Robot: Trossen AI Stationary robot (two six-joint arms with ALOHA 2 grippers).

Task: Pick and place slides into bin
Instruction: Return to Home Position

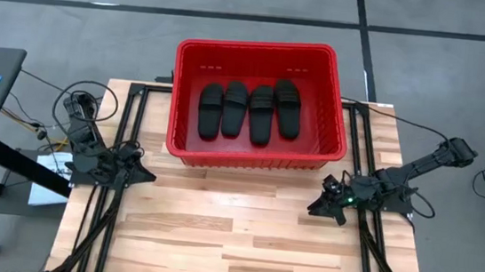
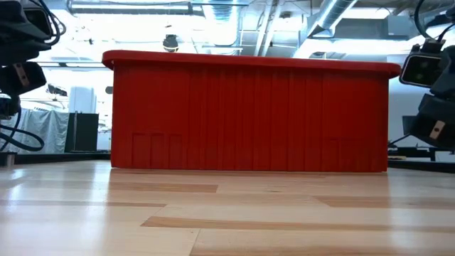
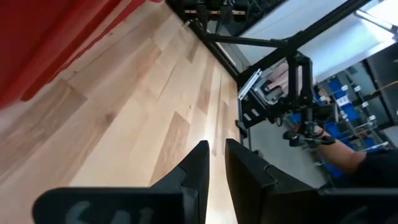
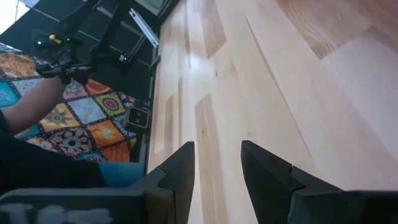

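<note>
- The left gripper (image 1: 144,173) is held well above the wooden table (image 1: 241,243), just off the red bin's (image 1: 256,45) near left corner. In the left wrist view its two dark fingers (image 3: 198,169) are drawn almost together, with only a thin slit between them and nothing in it.
- The right gripper (image 1: 318,208) lies low over the table just off the bin's near right corner. Its fingers (image 4: 180,169) stand a moderate way apart, with bare planks showing in the gap, and it grips nothing.
- Both arms sit folded outside the bin, one on each side of it, and neither touches it.
- The four black slide sandals (image 1: 261,115) lie inside the bin on its flat bottom. They are side by side in a row, straps up, with their long sides running from the bin's near wall toward its far wall.
- The bin stands upright at the far middle of the table, and its far end reaches past the table's far edge.
- In the low view the bin's ribbed near wall (image 2: 249,117) hides the sandals.
- Beyond the table, well away from the bin, the right wrist view shows a person's forearm (image 4: 34,107) above a patterned rug (image 4: 93,127).
</note>
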